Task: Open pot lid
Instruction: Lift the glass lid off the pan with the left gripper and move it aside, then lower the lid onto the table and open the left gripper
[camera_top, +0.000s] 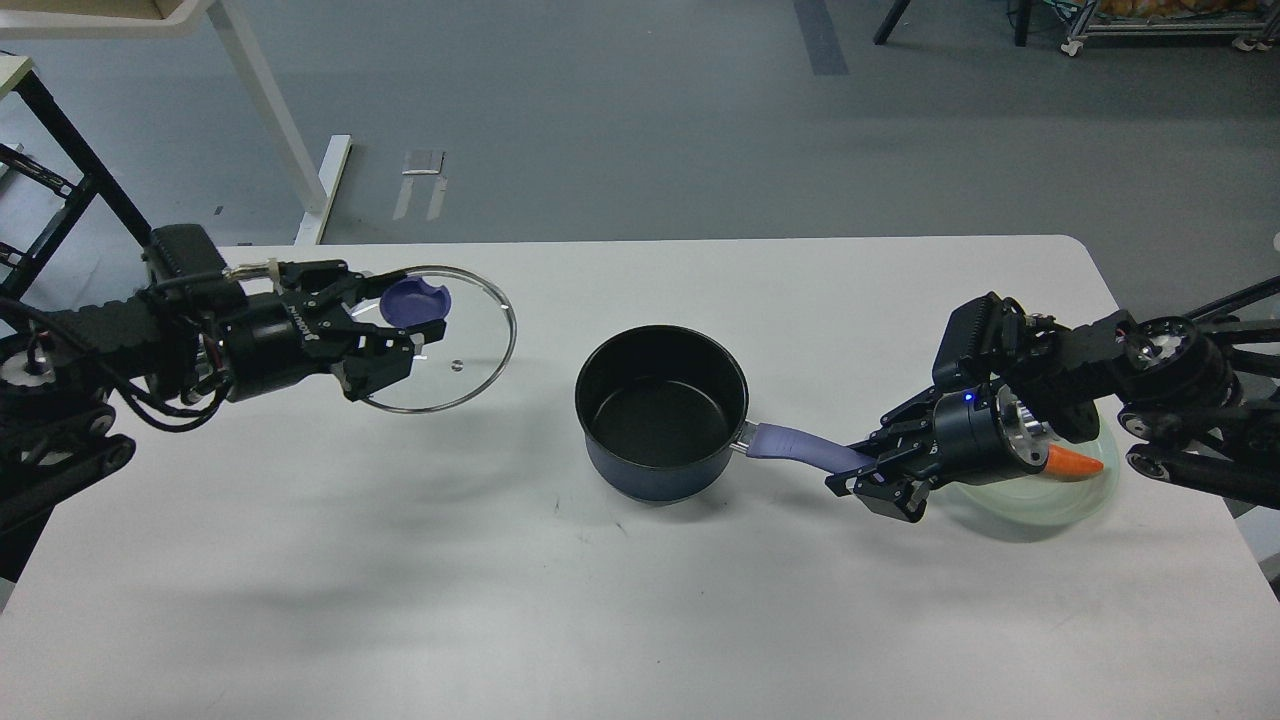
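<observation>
A dark blue pot (660, 410) stands open in the middle of the white table, its lavender handle (800, 447) pointing right. My right gripper (868, 470) is shut on the end of that handle. My left gripper (395, 335) is shut on the purple knob (414, 300) of the glass lid (445, 340). It holds the lid tilted above the table, well to the left of the pot. The pot's inside is black and empty.
A pale green plate (1050, 495) with an orange carrot (1075, 462) lies at the right end of the table (640, 600), partly under my right arm. A black rack and a white table leg stand beyond the far left edge.
</observation>
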